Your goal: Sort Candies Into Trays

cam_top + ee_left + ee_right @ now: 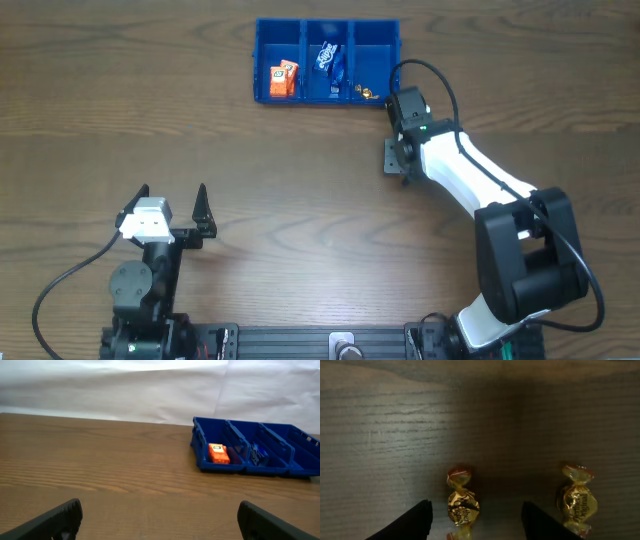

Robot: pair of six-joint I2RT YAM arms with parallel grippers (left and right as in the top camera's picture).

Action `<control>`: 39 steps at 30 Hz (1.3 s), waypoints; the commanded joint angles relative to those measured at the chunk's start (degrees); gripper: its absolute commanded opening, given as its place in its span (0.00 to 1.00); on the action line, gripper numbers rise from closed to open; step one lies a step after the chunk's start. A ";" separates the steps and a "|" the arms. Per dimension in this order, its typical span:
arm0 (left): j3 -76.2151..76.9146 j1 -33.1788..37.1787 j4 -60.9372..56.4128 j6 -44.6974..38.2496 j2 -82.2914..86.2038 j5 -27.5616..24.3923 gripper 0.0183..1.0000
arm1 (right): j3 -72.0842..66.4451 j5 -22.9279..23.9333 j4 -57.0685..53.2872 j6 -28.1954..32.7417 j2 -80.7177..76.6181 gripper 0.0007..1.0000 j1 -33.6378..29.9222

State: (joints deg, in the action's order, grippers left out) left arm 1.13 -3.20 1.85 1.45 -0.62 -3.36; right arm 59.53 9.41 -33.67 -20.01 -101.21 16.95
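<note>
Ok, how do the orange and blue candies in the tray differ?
The orange candy is boxy; the blue candy is a crinkly wrapper. Seen from above, the orange candy sits in the left compartment of the tray, the blue candy in the middle one. Both lie in that tray.

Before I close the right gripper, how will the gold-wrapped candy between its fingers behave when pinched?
The gold-wrapped candy has shiny foil, so it may slip. Its twisted ends probably crumple; the rounded middle looks firm. Loose on the table inside the open right gripper, it could skid or roll if one finger touches first.
</note>
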 commanded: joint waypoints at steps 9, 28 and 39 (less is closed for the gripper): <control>-0.81 0.20 2.45 -0.20 0.37 -0.57 1.00 | 0.15 -0.50 1.77 -1.20 -2.54 0.54 0.39; -0.81 0.20 2.45 -0.20 0.37 -0.57 1.00 | 0.04 -1.57 2.34 -1.22 -4.63 0.30 0.68; -0.81 0.20 2.45 -0.20 0.37 -0.57 1.00 | 0.04 -1.60 2.38 -2.73 -4.46 0.19 0.68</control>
State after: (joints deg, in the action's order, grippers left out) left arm 1.13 -3.20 1.85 1.45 -0.62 -3.36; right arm 59.55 7.46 -31.27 -21.67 -104.71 17.39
